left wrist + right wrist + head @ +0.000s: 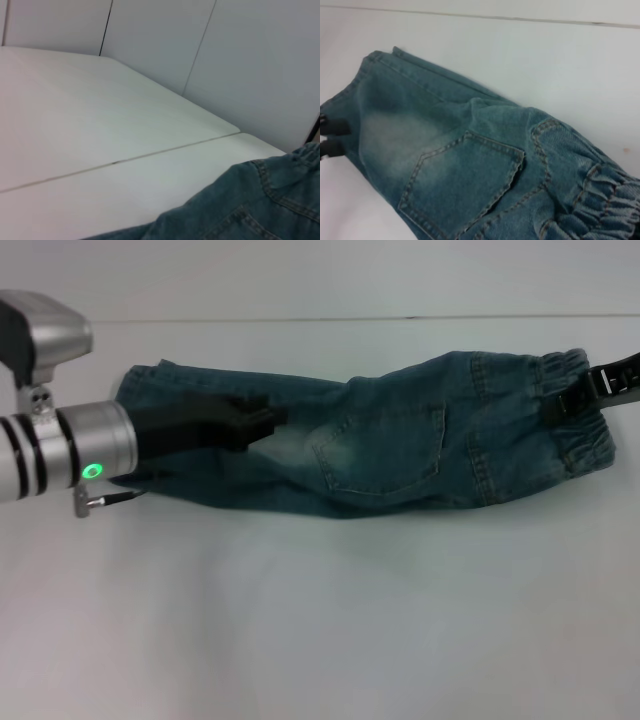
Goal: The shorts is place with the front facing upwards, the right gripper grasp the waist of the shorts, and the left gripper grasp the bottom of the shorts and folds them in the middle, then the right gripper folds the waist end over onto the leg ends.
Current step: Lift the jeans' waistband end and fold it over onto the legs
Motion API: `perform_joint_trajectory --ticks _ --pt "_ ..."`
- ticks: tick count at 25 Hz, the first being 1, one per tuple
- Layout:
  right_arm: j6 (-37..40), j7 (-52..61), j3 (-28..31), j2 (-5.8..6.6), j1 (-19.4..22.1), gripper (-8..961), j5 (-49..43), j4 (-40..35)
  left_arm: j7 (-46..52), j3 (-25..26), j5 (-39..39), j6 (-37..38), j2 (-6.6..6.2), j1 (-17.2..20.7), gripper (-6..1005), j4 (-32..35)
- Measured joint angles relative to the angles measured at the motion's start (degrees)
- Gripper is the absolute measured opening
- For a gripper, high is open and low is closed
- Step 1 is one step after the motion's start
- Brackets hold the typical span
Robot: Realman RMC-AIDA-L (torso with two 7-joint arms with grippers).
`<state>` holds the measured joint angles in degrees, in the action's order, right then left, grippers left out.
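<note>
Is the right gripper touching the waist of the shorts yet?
Touching. The head view shows the right gripper lying across the gathered waist of the shorts, with no gap between them.

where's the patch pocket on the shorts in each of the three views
Head view: the patch pocket sits mid-picture on the shorts, between the left gripper and the gathered waist.
Left wrist view: only a stitched corner that may be the pocket shows at the bottom edge.
Right wrist view: the pocket fills the lower centre.
Shared landmark: the table seam, running behind the shorts in all three views.
</note>
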<state>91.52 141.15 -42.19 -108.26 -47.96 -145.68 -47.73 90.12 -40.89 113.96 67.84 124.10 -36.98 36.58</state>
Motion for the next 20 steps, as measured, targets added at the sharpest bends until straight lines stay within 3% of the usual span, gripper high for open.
perform_joint_trajectory --ticks 4,13,20 --pt "1.44 0.05 0.73 0.07 -0.19 123 -0.18 -0.92 -3.7 -0.25 -3.94 -3.55 0.21 -1.23 275 -2.29" --pt "5.71 1.35 3.54 0.22 -1.52 117 -0.23 -4.22 -24.23 -0.29 -24.46 -13.8 0.51 -4.02 71 -13.93" --pt "8.28 2.82 3.56 -0.14 -3.55 116 -0.23 -6.85 -36.31 -0.33 -26.94 -19.37 0.53 -9.84 -1 -24.09"
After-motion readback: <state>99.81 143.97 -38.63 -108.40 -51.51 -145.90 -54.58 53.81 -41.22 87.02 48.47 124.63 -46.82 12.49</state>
